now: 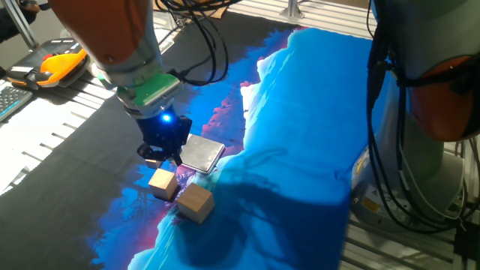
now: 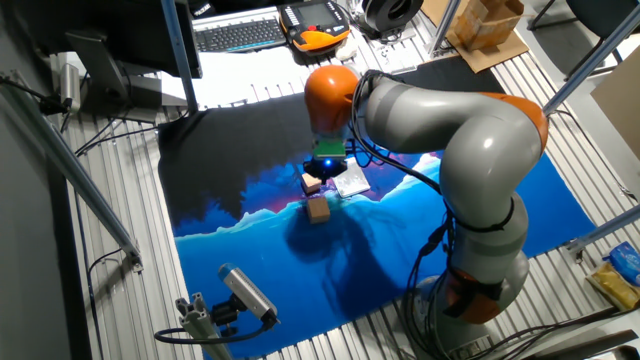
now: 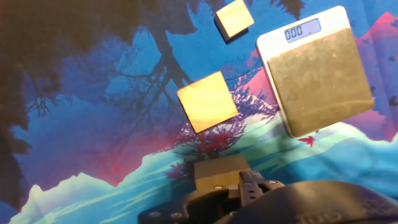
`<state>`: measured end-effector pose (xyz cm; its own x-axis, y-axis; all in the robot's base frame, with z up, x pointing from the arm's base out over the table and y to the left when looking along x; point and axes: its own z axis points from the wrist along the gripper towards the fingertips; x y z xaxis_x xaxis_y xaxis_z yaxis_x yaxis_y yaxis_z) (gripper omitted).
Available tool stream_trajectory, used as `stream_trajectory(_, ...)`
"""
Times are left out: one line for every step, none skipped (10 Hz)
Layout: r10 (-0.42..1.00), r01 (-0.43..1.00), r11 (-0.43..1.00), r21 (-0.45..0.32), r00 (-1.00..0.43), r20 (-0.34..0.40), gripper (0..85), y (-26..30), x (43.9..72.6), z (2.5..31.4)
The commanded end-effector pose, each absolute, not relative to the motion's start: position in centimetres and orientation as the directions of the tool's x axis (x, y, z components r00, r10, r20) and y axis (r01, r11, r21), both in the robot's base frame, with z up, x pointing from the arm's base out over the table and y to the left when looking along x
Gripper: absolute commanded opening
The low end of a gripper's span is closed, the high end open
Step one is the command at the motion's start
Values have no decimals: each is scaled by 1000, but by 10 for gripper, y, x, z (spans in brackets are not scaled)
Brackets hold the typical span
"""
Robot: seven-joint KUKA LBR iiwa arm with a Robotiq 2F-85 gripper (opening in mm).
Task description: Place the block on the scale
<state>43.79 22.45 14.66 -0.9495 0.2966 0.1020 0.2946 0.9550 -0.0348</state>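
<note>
Your tool (image 1: 166, 156) hangs above the block (image 3: 208, 101) beside the scale (image 3: 319, 74); I cannot tell if it's open.

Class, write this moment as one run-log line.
phase: approach | gripper near block, not gripping it | block beside scale, apart | scale plate bare

The arm (image 2: 470, 150) was bent over from its base and reached down toward the table, with the wrist (image 1: 139, 75) pointed downward. The gripper (image 1: 163, 154) was held well above the surface. Whether its fingers were spread or closed could not be made out.
</note>
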Motion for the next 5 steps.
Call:
stream_trajectory(299, 297, 954, -33, -950, 95, 0, 225, 438, 147)
stream_trajectory(300, 299, 954, -27, -949, 98, 0, 225, 438, 147)
stream_trajectory(299, 298, 954, -24, -949, 97, 0, 225, 438, 147)
stream_trajectory(293, 291, 956, -28, -951, 96, 0, 225, 438, 147)
stream_trajectory(287, 286, 958, -22, -953, 97, 0, 225, 438, 147)
